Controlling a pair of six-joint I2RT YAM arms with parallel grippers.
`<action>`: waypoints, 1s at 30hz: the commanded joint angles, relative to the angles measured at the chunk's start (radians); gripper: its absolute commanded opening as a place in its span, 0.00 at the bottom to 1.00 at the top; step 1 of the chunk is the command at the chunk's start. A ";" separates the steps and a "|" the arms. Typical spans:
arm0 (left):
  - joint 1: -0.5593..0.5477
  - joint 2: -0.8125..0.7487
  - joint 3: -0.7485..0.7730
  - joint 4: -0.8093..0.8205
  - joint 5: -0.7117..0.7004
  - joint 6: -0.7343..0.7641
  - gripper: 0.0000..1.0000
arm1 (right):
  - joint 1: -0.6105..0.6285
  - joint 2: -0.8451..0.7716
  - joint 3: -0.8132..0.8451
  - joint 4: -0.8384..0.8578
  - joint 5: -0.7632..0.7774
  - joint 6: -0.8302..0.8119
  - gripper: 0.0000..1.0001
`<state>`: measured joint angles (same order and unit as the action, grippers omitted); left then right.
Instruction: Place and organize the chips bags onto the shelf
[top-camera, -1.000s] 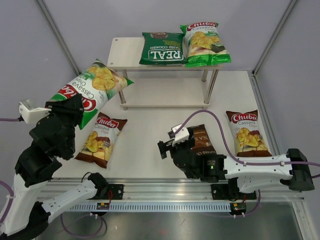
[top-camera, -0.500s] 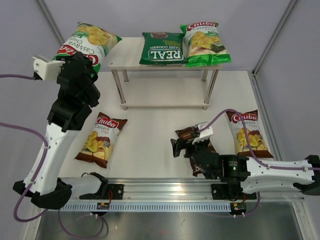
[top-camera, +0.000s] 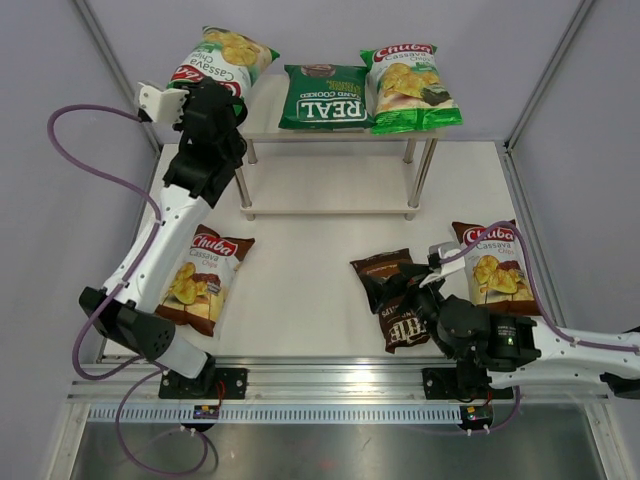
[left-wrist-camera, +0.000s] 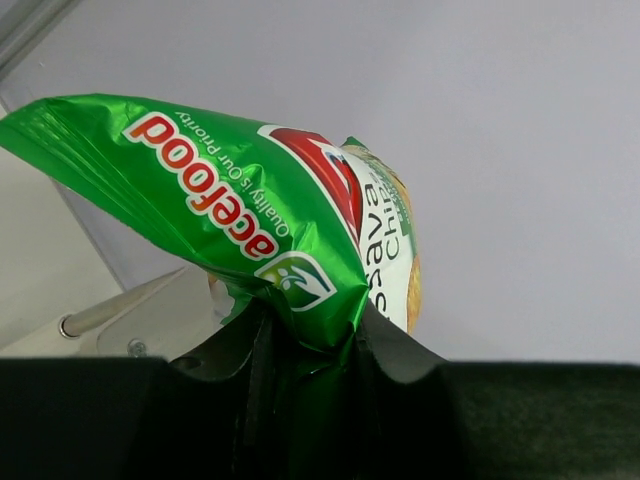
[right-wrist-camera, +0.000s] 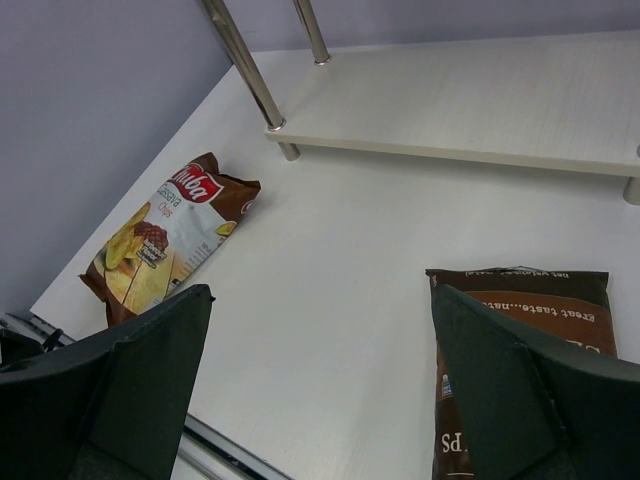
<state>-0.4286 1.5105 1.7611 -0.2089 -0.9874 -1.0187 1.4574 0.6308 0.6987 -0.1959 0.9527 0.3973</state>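
My left gripper (top-camera: 214, 97) is shut on the lower edge of a light-green Chuba bag (top-camera: 222, 56) and holds it in the air over the left end of the shelf's top board (top-camera: 262, 104). The left wrist view shows the pinched bag (left-wrist-camera: 250, 195) between my fingers (left-wrist-camera: 400, 350). A dark-green REAL bag (top-camera: 322, 97) and a second light-green Chuba bag (top-camera: 410, 88) lie on the top board. My right gripper (top-camera: 402, 298) is open and empty, well above the dark-brown Kettle bag (top-camera: 393, 297); that bag (right-wrist-camera: 520, 300) shows beside the right finger.
One brown-and-white Chuba bag (top-camera: 203, 277) lies on the table at the left, also in the right wrist view (right-wrist-camera: 165, 235). Another (top-camera: 495, 265) lies at the right. The shelf's lower board (right-wrist-camera: 480, 110) is bare. Grey walls close the back and sides.
My left arm has swung the light-green bag up and to the right, to the shelf's left end. My right gripper has drawn back to the right; the Kettle bag is now in fuller view.
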 joint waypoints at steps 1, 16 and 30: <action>0.005 0.033 0.064 0.161 -0.036 -0.050 0.09 | 0.001 -0.025 -0.014 0.055 -0.015 -0.021 0.99; -0.056 0.103 0.066 0.160 -0.051 -0.064 0.36 | 0.003 -0.135 -0.042 -0.005 -0.003 0.011 1.00; -0.073 0.027 -0.052 0.192 -0.063 -0.041 0.63 | 0.001 -0.157 -0.022 -0.073 0.014 0.077 1.00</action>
<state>-0.5022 1.5982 1.7226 -0.1028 -1.0092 -1.0702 1.4574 0.4694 0.6601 -0.2749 0.9272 0.4480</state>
